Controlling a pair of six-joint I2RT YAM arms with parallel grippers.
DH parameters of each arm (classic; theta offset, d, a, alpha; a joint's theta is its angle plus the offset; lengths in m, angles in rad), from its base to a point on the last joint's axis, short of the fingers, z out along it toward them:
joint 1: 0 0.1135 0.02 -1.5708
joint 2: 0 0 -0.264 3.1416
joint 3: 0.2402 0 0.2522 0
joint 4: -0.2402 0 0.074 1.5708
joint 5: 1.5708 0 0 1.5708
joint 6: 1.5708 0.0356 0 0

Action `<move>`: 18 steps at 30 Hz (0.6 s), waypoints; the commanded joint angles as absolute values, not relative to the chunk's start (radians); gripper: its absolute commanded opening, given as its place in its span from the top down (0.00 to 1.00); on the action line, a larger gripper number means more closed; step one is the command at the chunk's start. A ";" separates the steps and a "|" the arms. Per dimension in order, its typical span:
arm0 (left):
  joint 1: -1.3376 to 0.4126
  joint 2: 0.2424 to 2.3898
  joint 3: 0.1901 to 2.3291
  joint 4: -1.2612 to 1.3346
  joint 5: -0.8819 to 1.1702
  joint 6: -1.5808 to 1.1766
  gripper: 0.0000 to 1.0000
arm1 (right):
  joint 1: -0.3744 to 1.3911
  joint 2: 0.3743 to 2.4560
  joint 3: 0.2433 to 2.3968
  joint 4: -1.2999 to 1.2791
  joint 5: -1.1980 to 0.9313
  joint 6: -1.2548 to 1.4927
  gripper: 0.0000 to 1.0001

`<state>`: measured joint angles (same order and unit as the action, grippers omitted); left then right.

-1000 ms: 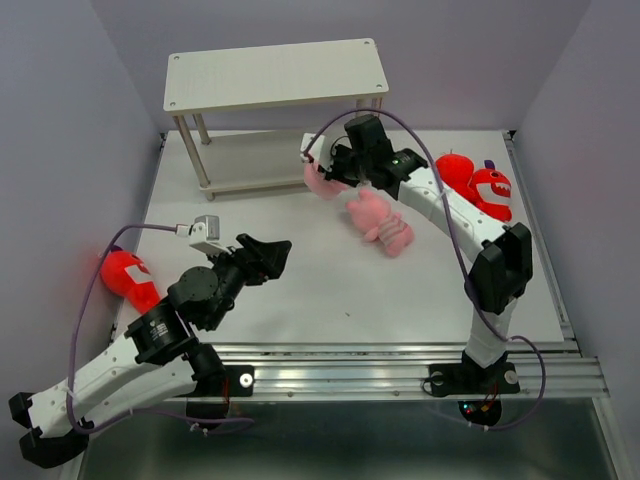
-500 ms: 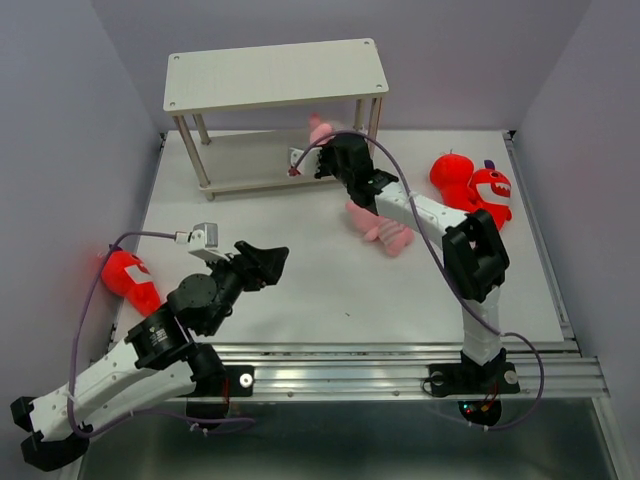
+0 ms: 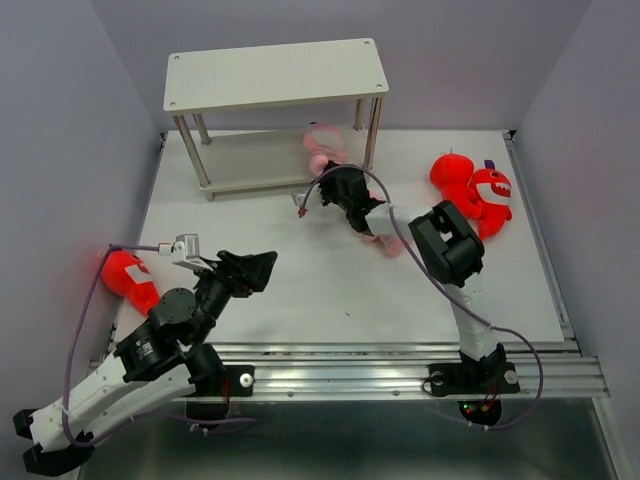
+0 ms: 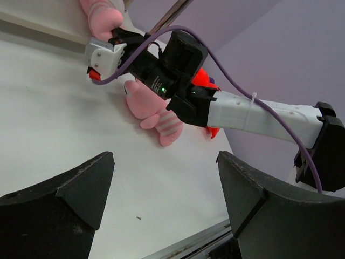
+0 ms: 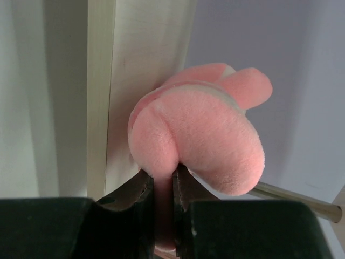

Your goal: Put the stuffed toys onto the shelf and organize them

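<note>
My right gripper (image 5: 163, 186) is shut on a fold of a pink striped pig toy (image 5: 205, 135). In the top view it holds that pig (image 3: 320, 140) at the right end of the shelf's (image 3: 275, 75) lower board, beside a front leg. A second pink pig (image 3: 393, 241) lies on the table, partly under the right arm, and also shows in the left wrist view (image 4: 151, 105). Two red sharks (image 3: 490, 190) (image 3: 452, 172) lie at the right. Another red shark (image 3: 128, 278) lies at the left edge. My left gripper (image 3: 255, 268) hangs open and empty over the table, right of that shark.
The shelf's top board is bare, and its thin metal legs (image 3: 372, 130) stand close to the held pig. The right arm (image 3: 445, 240) stretches across the table's middle. Purple walls close in the left, right and back. A metal rail (image 3: 400, 365) runs along the near edge.
The right arm has carried the pink pig down and back, from above the table to the right end of the lower shelf board. The left arm has drawn back slightly, still open.
</note>
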<state>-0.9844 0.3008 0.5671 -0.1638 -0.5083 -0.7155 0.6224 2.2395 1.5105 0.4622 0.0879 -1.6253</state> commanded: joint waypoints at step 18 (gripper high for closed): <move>-0.979 0.233 0.503 -0.123 -0.496 -0.756 0.11 | 0.566 2.126 1.246 0.735 -0.057 -1.758 0.29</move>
